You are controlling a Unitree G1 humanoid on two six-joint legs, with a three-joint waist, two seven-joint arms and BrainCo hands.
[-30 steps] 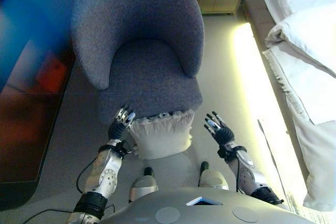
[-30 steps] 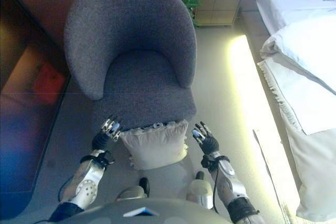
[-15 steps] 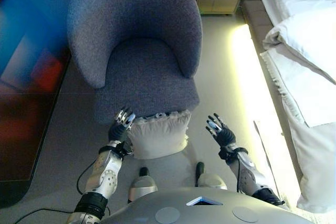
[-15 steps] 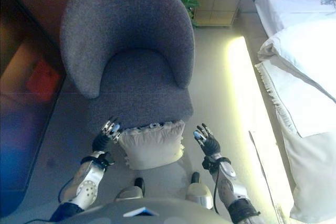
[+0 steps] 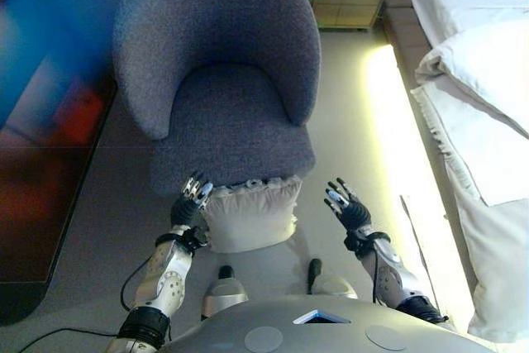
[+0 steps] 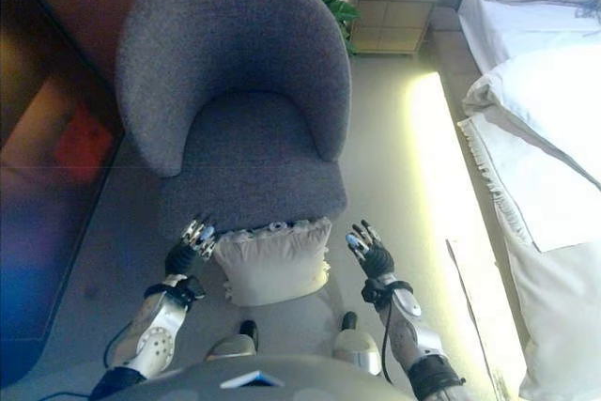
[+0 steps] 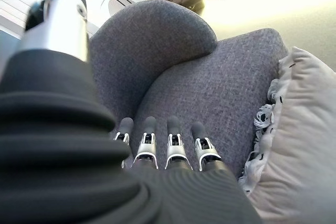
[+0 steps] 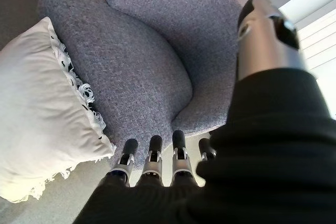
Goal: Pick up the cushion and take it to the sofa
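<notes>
Cushion [image 6: 275, 262] is leaning on the floor against the front of the grey armchair [image 6: 246, 119], unheld; you're flanking it with fingers straight on both hands. Left hand [image 5: 189, 201] is sitting just beside its edge, right hand [image 6: 368, 251] is hanging well apart. Risk: closing unevenly, you're likely shoving the soft frilled cushion sideways or pinching only fringe, so it's slipping out on the lift

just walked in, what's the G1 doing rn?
It stands facing a grey armchair with a white fringed cushion leaning against the seat's front edge. The left hand is at the cushion's left side, fingers straight. The right hand is open and apart from the cushion's right side. Neither hand grips it, so the cushion isn't on the seat yet.
</notes>
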